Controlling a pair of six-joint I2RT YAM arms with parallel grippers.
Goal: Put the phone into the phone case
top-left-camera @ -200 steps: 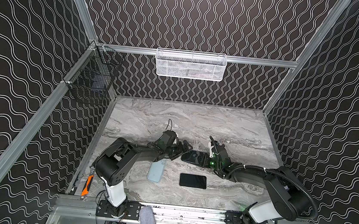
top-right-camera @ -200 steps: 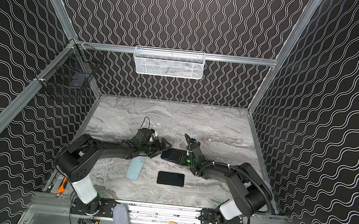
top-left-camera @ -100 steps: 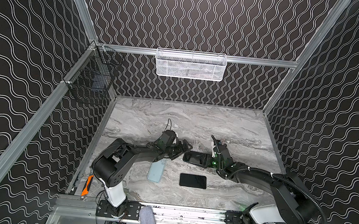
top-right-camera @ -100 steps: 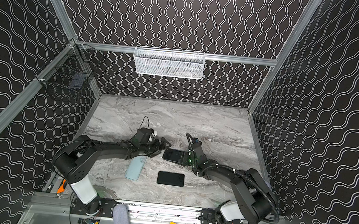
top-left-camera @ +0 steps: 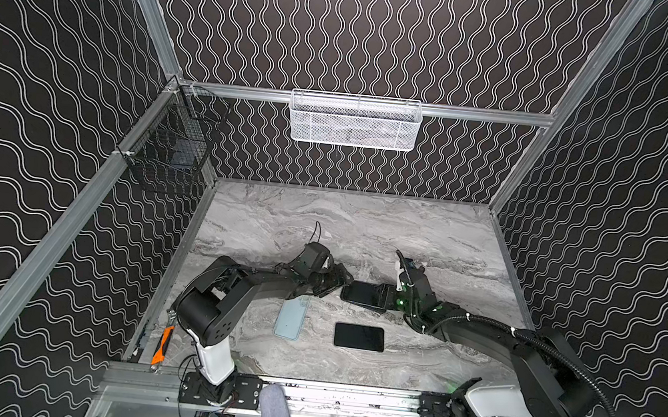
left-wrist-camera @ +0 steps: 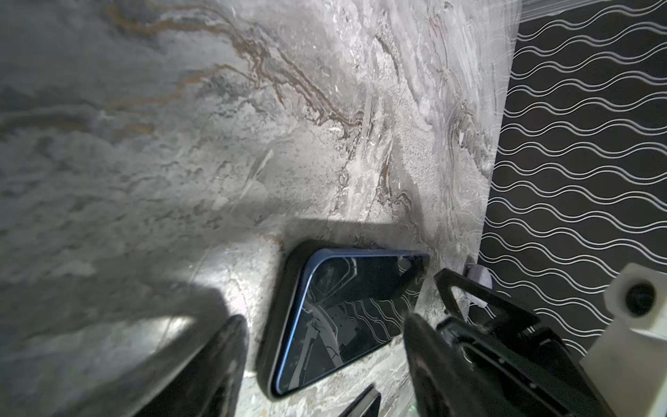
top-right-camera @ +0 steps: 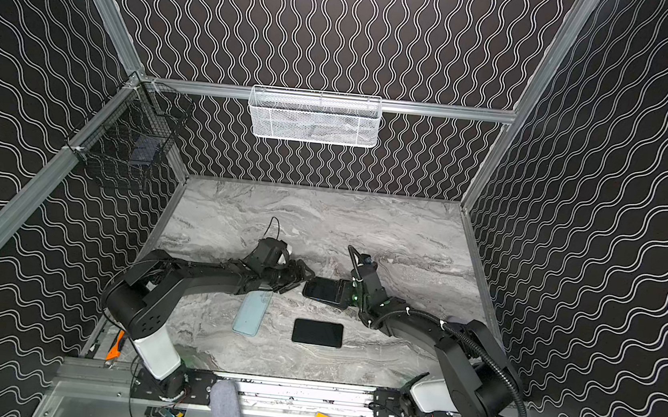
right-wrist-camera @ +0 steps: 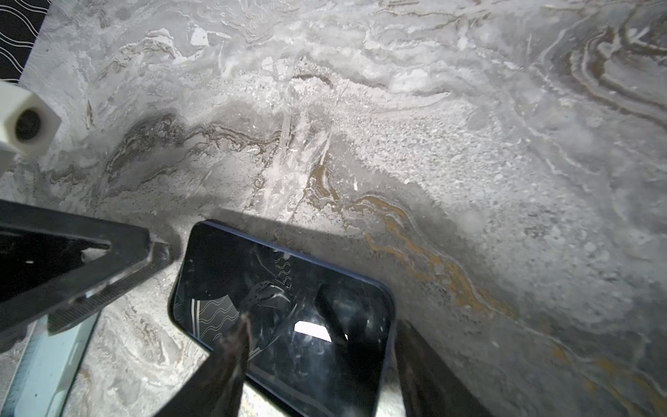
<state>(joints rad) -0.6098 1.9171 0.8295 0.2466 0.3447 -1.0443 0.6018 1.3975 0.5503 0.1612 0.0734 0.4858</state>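
Observation:
A black phone (top-left-camera: 361, 293) (top-right-camera: 322, 288) with a thin blue rim sits mid-table, slightly raised off the marble. My right gripper (top-left-camera: 386, 302) (right-wrist-camera: 325, 321) is part open around the phone (right-wrist-camera: 288, 281), with one finger on each long side at its right end. At the phone's left end, my left gripper (top-left-camera: 340, 282) (left-wrist-camera: 323, 319) is open. Its fingers straddle that corner of the phone (left-wrist-camera: 353, 307), with a gap showing on one side. A light blue phone case (top-left-camera: 290, 322) (top-right-camera: 250, 316) (right-wrist-camera: 47, 364) lies flat under the left forearm, nearer the front.
A black phone-sized slab (top-left-camera: 359, 337) (top-right-camera: 317, 333) lies flat in front of the raised phone. A white mesh basket (top-left-camera: 353, 121) hangs on the back wall and a black wire basket (top-left-camera: 170, 152) on the left wall. An orange tool (top-left-camera: 162, 345) lies at the front left edge.
The left gripper's jaws have narrowed around the phone's left end. The right arm's elbow has swung lower while the phone has stayed almost in place.

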